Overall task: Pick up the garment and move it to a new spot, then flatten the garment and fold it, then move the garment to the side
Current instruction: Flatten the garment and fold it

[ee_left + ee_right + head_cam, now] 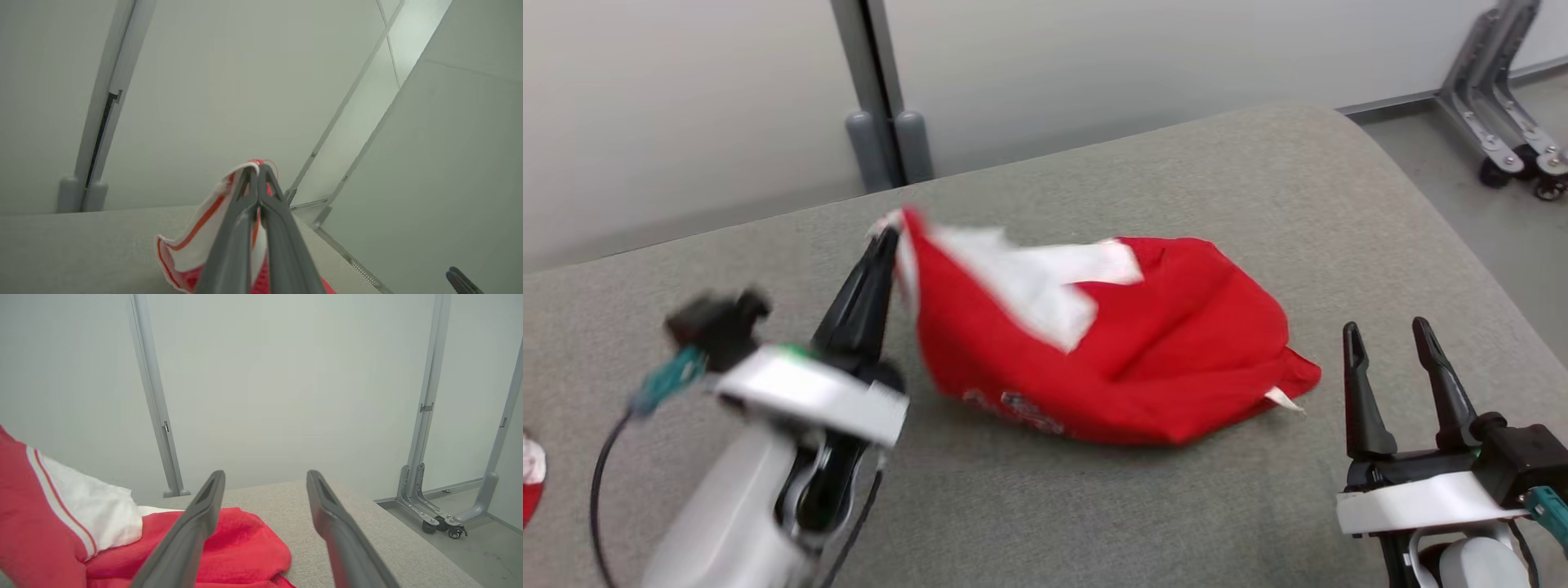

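Grey fabric-topped table (1217, 506), rounded at its far-right corner. Behind it, pale plain wall panels (1135, 57) under soft even light. Grey upright post (866, 73) far, left of centre (it sits on the seam between two panels), with two rounded feet (894, 151) at its base. Far right: grey floor (1527, 245) and a metal bracket frame (1490, 139) on castors.

Soft, even light fills the head and right wrist views, bright and without glare; the left wrist view is dimmer. In the head view, the left gripper (886, 238) and its arm at 8 o'clock are blurred, as is the garment (1127, 351) edge at 10 o'clock. The right gripper (1387, 328) at 4 o'clock is sharp. A faint shadow lies under the garment at 6 o'clock. Both wrist views bend the wall posts (157, 416) toward the edges.
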Robot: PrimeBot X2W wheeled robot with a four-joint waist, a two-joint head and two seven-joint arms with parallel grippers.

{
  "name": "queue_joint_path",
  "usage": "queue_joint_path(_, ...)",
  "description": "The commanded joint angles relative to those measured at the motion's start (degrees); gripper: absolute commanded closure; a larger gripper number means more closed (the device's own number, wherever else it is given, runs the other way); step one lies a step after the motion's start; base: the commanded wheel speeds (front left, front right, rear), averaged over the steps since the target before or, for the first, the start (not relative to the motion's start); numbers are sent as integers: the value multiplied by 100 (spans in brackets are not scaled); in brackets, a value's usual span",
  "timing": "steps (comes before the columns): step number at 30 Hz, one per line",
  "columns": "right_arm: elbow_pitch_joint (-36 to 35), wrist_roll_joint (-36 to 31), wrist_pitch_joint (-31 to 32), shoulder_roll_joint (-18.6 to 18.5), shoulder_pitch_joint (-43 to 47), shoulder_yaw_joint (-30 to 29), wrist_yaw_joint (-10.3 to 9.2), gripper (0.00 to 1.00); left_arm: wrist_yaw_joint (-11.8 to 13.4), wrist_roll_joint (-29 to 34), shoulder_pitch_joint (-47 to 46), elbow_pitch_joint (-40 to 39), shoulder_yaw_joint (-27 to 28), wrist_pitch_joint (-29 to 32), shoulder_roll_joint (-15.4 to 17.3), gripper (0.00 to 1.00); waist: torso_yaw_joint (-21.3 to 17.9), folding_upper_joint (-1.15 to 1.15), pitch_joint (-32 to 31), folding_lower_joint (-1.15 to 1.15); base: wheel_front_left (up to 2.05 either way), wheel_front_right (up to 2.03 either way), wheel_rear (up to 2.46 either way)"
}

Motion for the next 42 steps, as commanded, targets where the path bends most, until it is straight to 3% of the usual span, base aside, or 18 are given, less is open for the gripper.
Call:
queue_joint_path(1, -21, -13, -5, -15, 53, -50, -2, 0, 9, 1, 220, -105, 190, 0, -28, 100, 115, 0, 53, 0, 0, 0, 0)
queue_joint_path(8, -77, -213, -5, -9, 81, -205, -2, 0, -59, -99, 2178, -431, 1453, 0, -336, 100, 554, 0, 192, 0, 0, 0, 0)
queue_joint_path(13, -100, -270, -5, -12, 8, -218, -2, 0, -67, -452, 2748, -164, 1744, 36, -553, 100, 765, 0, 236, 0, 0, 0, 0)
queue_joint_path(15, -93, -269, -5, -16, 1, -215, -2, 0, -70, -585, 2887, -127, 1555, 213, -495, 51, 823, 0, 235, 0, 0, 0, 0)
queue_joint_path(18, -80, -279, -5, -13, 16, -201, -2, 0, -58, -569, 3086, 13, 1452, 260, -303, 47, 881, 0, 215, 0, 0, 0, 0)
queue_joint_path(19, -75, -280, -5, -14, 29, -200, -2, 0, -58, -512, 3117, 84, 1417, 273, -266, 51, 893, 0, 209, 0, 0, 0, 0)
queue_joint_path(20, -68, -279, -5, -15, 46, -198, -2, 0, 10, -434, 3143, 160, 1393, 285, -217, 43, 904, 0, 201, 0, 0, 0, 0)
queue_joint_path(21, -64, -278, -5, -14, 63, -192, -2, 0, 73, -351, 3156, 213, 1364, 287, -159, 0, 911, 0, 194, 0, 0, 0, 0)
queue_joint_path(25, -58, -260, -5, -14, 93, -171, -2, 0, 272, -179, 3151, 117, 1405, 250, -5, 0, 910, 0, 174, 0, 0, 0, 0)
queue_joint_path(29, -64, -243, -5, -13, 110, -178, -2, 0, 498, 219, 2892, -287, 1399, 288, 355, 0, 896, 0, 183, 0, 0, 0, 0)
queue_joint_path(33, -74, -261, -5, -12, 101, -202, -2, 0, 520, 424, 2417, -606, 1328, 621, 687, 0, 908, 0, 246, 0, 0, 0, 0)
queue_joint_path(40, -129, -224, -5, -12, -163, -59, -2, 0, 111, 712, 533, -636, 660, 2238, 1296, 0, 765, 0, 617, 0, 0, 0, 0)
queue_joint_path(42, -143, -168, -5, -16, -318, -2, -2, 0, -13, 418, -246, -285, 333, 3170, 1383, 0, 593, 0, 831, 0, 0, 0, 0)
